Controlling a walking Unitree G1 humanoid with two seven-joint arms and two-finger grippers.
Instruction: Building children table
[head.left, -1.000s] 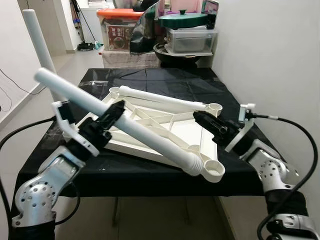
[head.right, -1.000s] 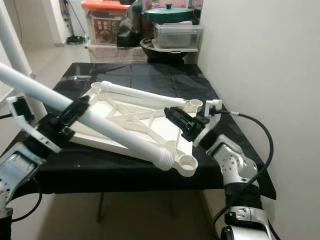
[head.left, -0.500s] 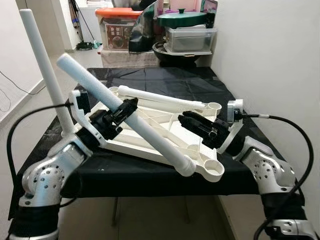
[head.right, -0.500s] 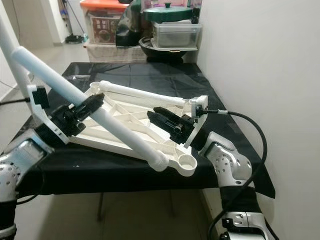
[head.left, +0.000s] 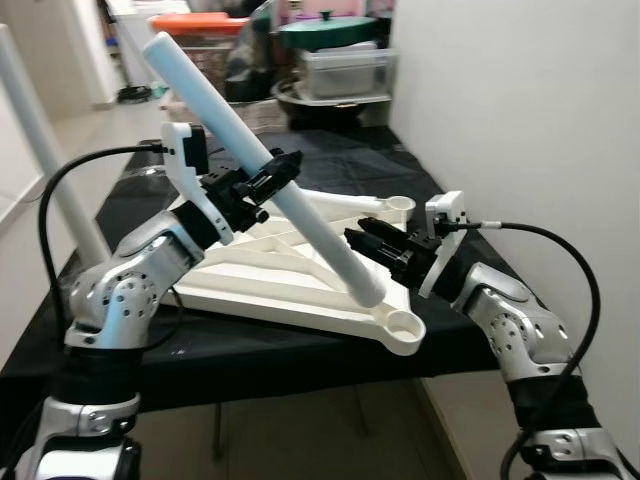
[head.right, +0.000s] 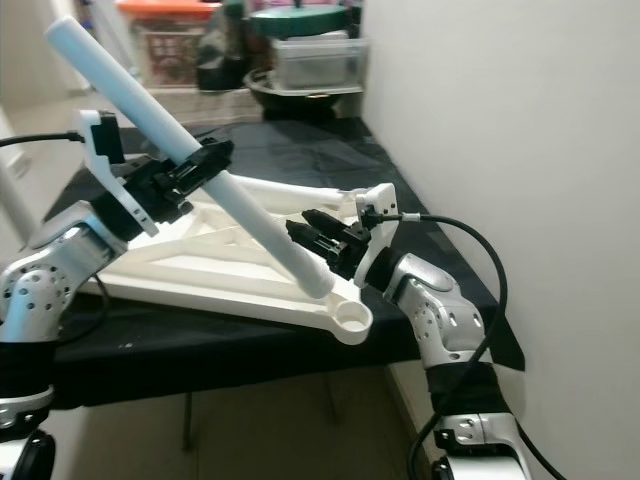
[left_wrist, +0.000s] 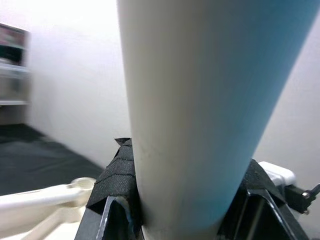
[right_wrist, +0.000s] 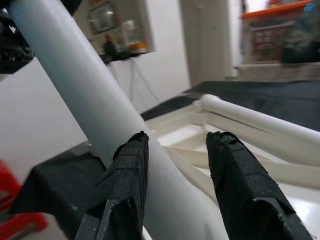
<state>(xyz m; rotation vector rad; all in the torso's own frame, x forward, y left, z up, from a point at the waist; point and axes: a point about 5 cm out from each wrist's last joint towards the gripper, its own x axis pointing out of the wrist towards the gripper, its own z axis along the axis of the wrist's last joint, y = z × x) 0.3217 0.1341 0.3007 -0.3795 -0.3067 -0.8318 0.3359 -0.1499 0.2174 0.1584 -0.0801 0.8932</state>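
Upturned white ribbed plastic tabletop (head.left: 270, 280) lay on black-covered table (head.left: 250, 345); storage tubs (head.left: 330, 70) behind. Left gripper (head.left: 272, 178) clamped smooth white cylindrical leg (head.left: 270, 170), tilted above corner socket (head.left: 405, 325). Right gripper (head.left: 365, 240), fingers parted, beside leg's lower end.

Table leg (head.left: 262, 172): smooth, matt white plastic. Tabletop frame (head.left: 300, 290): the same white plastic. Surface (head.left: 420, 190): glossy, wrinkled black sheet. Right gripper (right_wrist: 177, 165) fingers (right_wrist: 235, 175): textured black pads.

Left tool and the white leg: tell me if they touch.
Touching. In the left wrist view the black fingers press against both sides of the leg; the left eye view shows the left tool clamped round it.
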